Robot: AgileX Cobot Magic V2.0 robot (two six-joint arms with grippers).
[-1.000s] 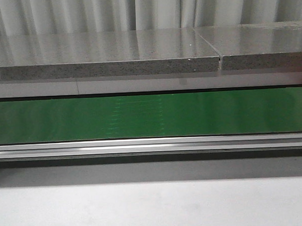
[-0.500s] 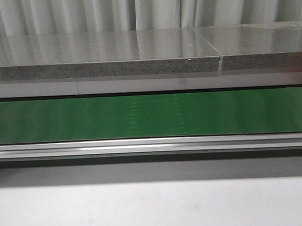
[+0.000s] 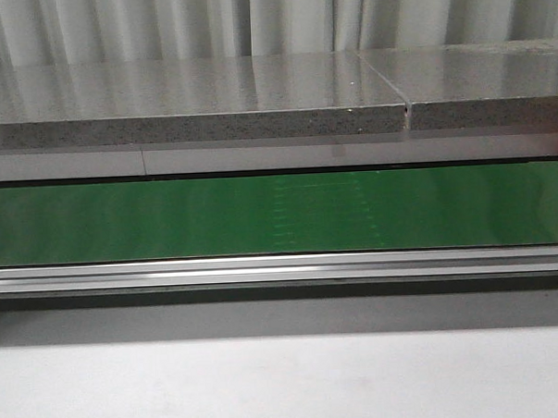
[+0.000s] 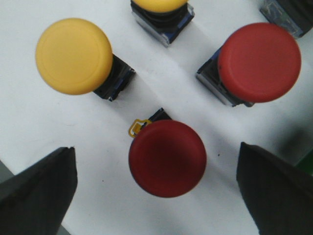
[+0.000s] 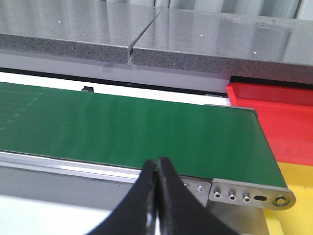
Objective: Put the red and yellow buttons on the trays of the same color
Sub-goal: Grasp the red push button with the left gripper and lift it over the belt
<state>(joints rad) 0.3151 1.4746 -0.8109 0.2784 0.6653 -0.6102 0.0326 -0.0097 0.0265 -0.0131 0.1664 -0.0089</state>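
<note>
- White table (image 4: 29, 127) under my left claw (image 4: 156, 196), spread wide, empty, straddling a red mushroom-head button (image 4: 167, 157).
- Beyond the green conveyor belt (image 5: 122, 129) I see a red plastic tray (image 5: 283, 122) and a yellow tray (image 5: 293, 176).
- Right claw (image 5: 157, 169): pinched closed, holding nothing.

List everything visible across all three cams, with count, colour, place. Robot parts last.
red buttons: 2, red mushroom caps on dark bases, on the white surface under the left wrist camera; one between the left gripper's fingers, one beyond it.
yellow buttons: 2, yellow caps; one whole, one cut by the frame edge.
another part: 1, dark, at the frame corner, mostly cut off.
conveyor belt: 1, green, across the front view, nothing on it.
stone slabs: 2, grey, behind the belt.
red tray: 1, past the belt's end.
yellow tray: 1, beside the red one.
left gripper: open, over the buttons.
right gripper: shut, empty, near the belt's end.
</note>
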